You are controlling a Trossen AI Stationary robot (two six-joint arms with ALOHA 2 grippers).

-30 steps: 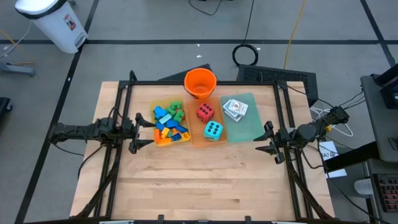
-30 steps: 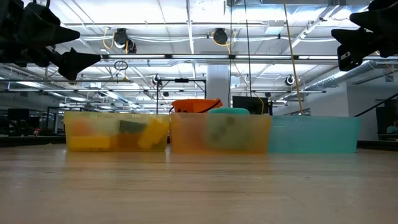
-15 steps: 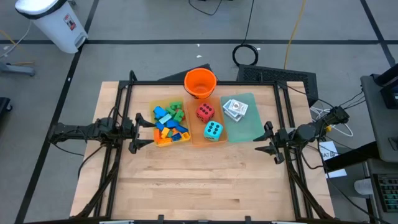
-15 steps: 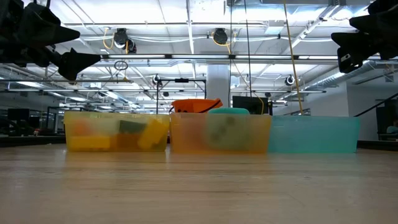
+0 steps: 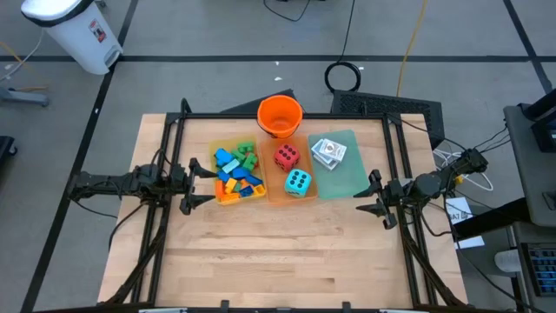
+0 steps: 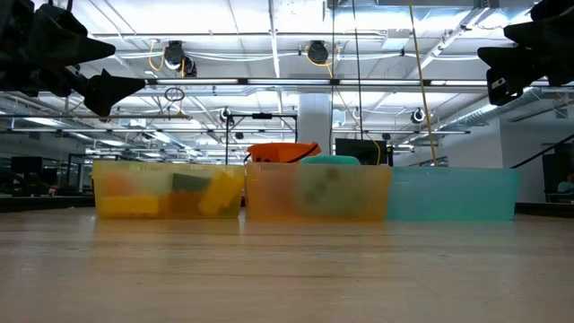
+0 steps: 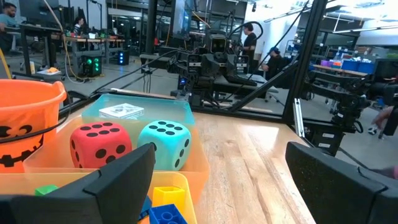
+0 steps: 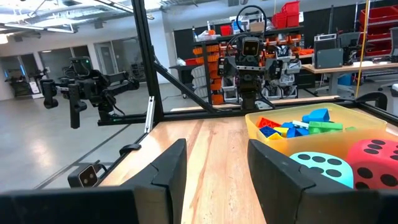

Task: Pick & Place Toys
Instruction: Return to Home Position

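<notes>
Several coloured bricks [image 5: 236,171] lie in a yellow tray [image 5: 216,149]. A red die [image 5: 287,156] and a teal die [image 5: 298,183] sit in an orange tray [image 5: 274,189]. White card packs [image 5: 327,151] lie on a green tray [image 5: 346,181]. My left gripper [image 5: 198,184] is open and empty just left of the yellow tray, held above the table. My right gripper [image 5: 372,196] is open and empty right of the green tray. The left wrist view shows both dice [image 7: 99,144] [image 7: 165,143] ahead of its fingers.
An orange bucket [image 5: 280,116] stands behind the trays at the table's far edge. Black frame rails [image 5: 165,174] run along both sides. Bare wood [image 5: 278,252] lies between the trays and the near edge. People show in the room beyond [image 7: 249,37].
</notes>
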